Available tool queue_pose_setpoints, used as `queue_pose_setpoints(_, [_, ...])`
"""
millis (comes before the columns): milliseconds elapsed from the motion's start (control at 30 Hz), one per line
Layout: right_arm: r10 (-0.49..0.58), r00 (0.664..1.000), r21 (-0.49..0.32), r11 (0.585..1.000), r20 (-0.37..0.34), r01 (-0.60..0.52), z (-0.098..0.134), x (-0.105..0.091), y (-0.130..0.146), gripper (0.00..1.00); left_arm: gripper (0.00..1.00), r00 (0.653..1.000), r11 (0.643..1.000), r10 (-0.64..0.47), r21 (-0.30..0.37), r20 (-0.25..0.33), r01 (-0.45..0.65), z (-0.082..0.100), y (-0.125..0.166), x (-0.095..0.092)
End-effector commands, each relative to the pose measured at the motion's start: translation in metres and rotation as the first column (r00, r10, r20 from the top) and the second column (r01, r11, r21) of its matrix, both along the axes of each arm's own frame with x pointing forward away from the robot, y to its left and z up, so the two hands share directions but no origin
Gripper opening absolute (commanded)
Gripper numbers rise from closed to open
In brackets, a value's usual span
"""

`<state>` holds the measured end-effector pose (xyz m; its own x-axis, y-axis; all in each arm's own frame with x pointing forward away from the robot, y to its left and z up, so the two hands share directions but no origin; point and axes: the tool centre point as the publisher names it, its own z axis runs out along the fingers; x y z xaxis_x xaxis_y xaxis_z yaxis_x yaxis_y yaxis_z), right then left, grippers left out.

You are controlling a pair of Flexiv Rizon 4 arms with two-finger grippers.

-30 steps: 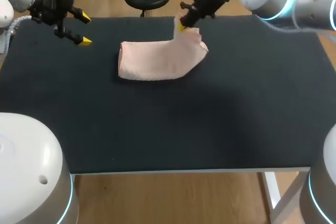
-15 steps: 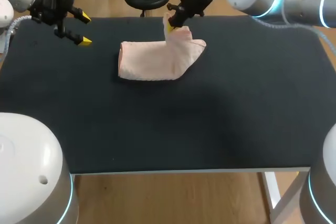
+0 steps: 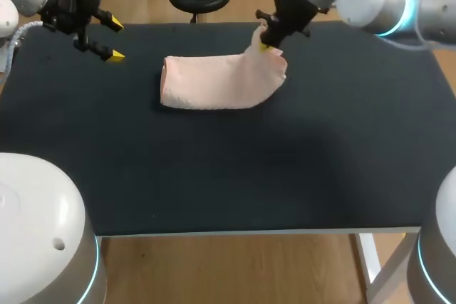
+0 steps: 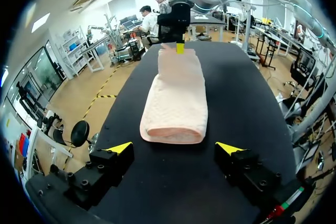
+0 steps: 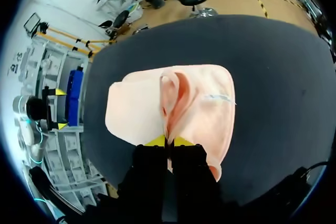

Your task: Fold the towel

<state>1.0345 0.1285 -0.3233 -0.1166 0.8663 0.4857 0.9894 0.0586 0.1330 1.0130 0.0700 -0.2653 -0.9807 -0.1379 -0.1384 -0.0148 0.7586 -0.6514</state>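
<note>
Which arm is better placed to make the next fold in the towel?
Probably right. The right claw is shut on a raised edge of the towel; the left claw hangs open, apart from it.

Bright, even overhead light, a dull sheen on the black table, faint shadow under the towel.

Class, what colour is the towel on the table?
The towel is pale pink, clearest in the left wrist view.
</note>
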Motion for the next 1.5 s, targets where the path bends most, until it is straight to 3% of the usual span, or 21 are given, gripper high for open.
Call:
queue_pose_setpoints(33, [-0.041,0.999,0.004,0.999,0.006,0.041,-0.007,-0.014,-0.021,0.58,1.0,1.0,1.0,-0.001,-0.002,0.004,0.001,-0.001,0.0,-0.001])
queue_pose_setpoints(67, [-0.055,0.998,0.006,0.998,-0.006,0.055,-0.011,-0.014,-0.024,1.0,1.0,1.0,1.0,-0.001,-0.002,0.004,0.001,-0.001,0.0,-0.001])
queue_pose_setpoints(400, [-0.1,0.985,0.096,0.989,-0.14,0.114,-0.044,-0.02,-0.058,1.0,1.0,1.0,1.0,-0.001,-0.002,0.004,0.001,-0.001,0.0,-0.001])
queue_pose_setpoints(633, [-0.117,0.988,0.077,0.989,-0.1,0.125,-0.062,-0.017,-0.082,1.0,1.0,1.0,1.0,-0.001,-0.002,0.004,0.001,-0.001,0.0,-0.001])
queue_pose_setpoints(733, [-0.107,0.99,0.114,0.986,-0.097,0.118,-0.067,-0.014,-0.086,1.0,1.0,1.0,1.0,-0.001,-0.002,0.004,0.001,-0.001,0.0,-0.001])
queue_pose_setpoints(1500, [-0.083,0.99,0.193,0.976,-0.113,0.104,-0.095,-0.017,-0.078,1.0,1.0,1.0,1.0,-0.001,-0.002,0.004,0.001,-0.001,0.0,-0.001])
